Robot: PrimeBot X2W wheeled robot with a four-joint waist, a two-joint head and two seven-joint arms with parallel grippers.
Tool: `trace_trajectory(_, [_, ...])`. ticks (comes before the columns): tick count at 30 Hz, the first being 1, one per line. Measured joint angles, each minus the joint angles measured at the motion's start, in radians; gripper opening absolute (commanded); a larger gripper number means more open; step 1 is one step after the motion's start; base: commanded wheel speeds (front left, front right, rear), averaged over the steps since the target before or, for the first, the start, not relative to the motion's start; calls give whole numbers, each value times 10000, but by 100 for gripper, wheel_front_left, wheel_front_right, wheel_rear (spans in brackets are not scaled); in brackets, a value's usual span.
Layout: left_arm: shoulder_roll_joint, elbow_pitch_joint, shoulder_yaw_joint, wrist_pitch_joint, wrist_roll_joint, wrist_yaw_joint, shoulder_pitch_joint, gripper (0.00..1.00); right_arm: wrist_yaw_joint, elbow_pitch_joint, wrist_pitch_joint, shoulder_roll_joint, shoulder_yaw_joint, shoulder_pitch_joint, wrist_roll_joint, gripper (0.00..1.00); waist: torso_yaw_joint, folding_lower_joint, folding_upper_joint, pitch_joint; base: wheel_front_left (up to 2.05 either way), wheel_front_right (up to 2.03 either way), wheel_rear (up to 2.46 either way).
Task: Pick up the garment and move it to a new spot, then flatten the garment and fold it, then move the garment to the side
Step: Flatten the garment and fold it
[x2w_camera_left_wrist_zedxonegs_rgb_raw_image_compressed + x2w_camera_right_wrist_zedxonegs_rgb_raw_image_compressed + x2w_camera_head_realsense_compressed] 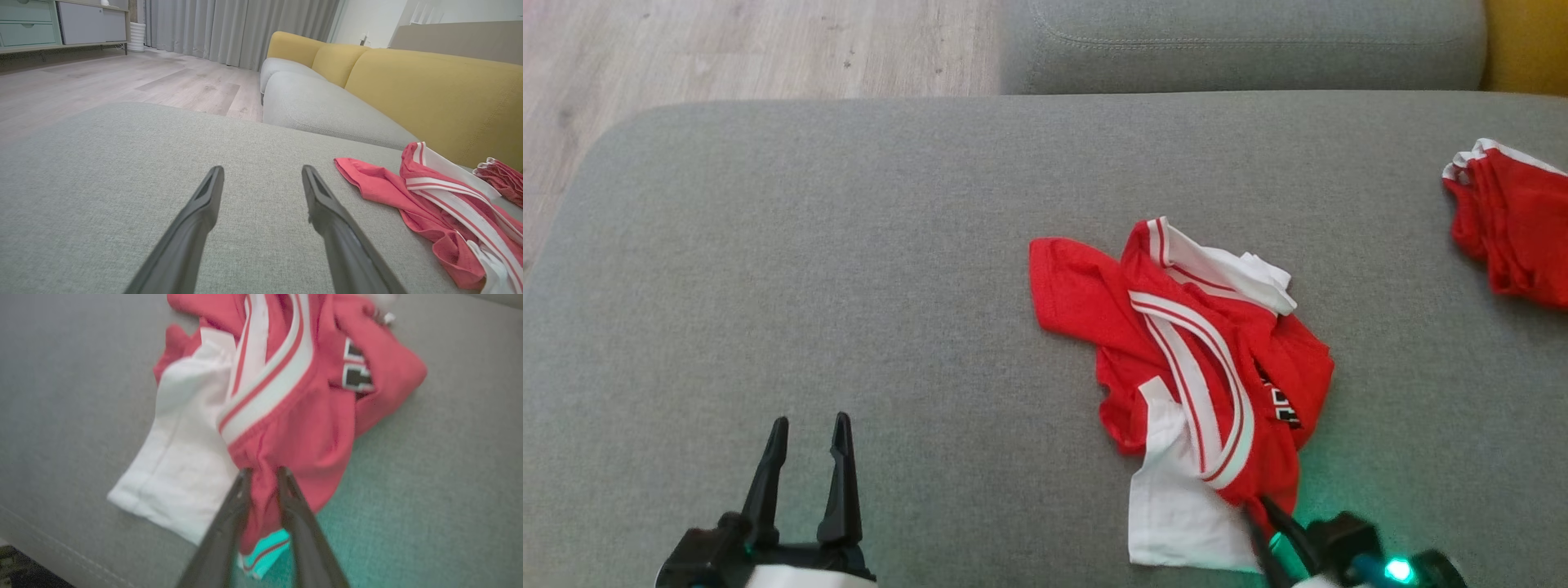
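The garment (1201, 359) is a crumpled red jersey with white striped trim and a white panel, lying right of centre on the grey cushion (849, 245). My right gripper (1258, 508) is at its near edge. In the right wrist view the two fingers are around a fold of the garment's (310, 416) red cloth, and the right gripper (263, 471) is closing on it. My left gripper (810, 420) is open over bare cushion at the lower left, well apart from the cloth. In the left wrist view the left gripper (262, 168) has the garment (441, 196) off to its right.
A second red and white garment (1511, 220) lies bunched at the cushion's far right edge. Another grey seat cushion (1241, 41) sits beyond, with yellow backrests (429, 90) behind. Wooden floor (727, 49) lies past the cushion's left and far-left edges.
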Motion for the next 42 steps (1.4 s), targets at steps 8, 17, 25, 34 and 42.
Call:
trace_trajectory(8, [-4,56,-6,0,-13,0,-1,100,0,-2314,798,-4,88,-1099,2504,0,-121,0,0,-132,0,0,0])
trace_trajectory(17, [-27,157,-437,0,-368,0,-12,100,0,-2426,3120,-40,276,-5358,6798,0,133,0,0,-650,0,0,0])
trace_trajectory(25, [-29,387,-1118,0,-874,27,-35,100,-2,1674,2963,-109,-397,-9136,8999,0,1091,0,0,-1124,0,0,0])
trace_trajectory(34, [-27,401,-1444,0,-899,303,95,100,-2,6761,669,-174,719,-13611,12249,0,1816,-1,0,-1631,0,0,0])
trace_trajectory(42, [-27,334,-1494,0,-1007,445,295,100,-2,9894,-1158,-171,3444,-16602,16149,0,1703,-2,0,-1726,0,0,0])
